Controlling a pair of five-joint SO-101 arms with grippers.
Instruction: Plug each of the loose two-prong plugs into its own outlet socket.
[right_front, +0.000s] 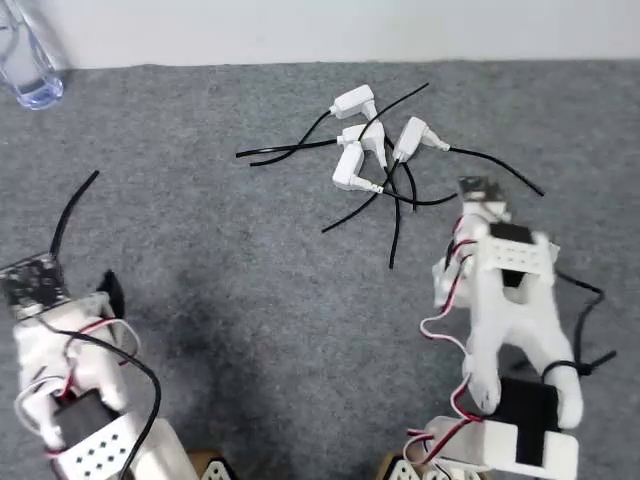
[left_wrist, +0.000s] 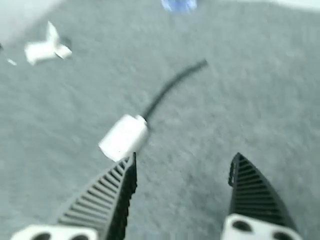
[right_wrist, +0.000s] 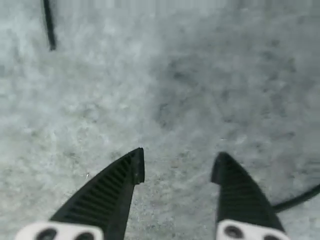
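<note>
Left gripper (left_wrist: 185, 159) is being held wide; plug (left_wrist: 125, 137) is lying just ahead, off-centre, so it could be pushed away on closing. Right gripper (right_wrist: 180, 154) is being held part open.

White plugs (right_front: 350, 168) lie clustered on the grey surface (right_front: 250, 300), their short black cords (right_front: 395, 215) crossing in a tangle. Another white plug (left_wrist: 124, 137) lies apart on its side, its cord trailing away.

The high camera looks down over my grey mat (right_front: 250, 330); my wrist cameras sit low and close, facing forward; the left also catches the black cord (right_front: 72, 205)
</note>
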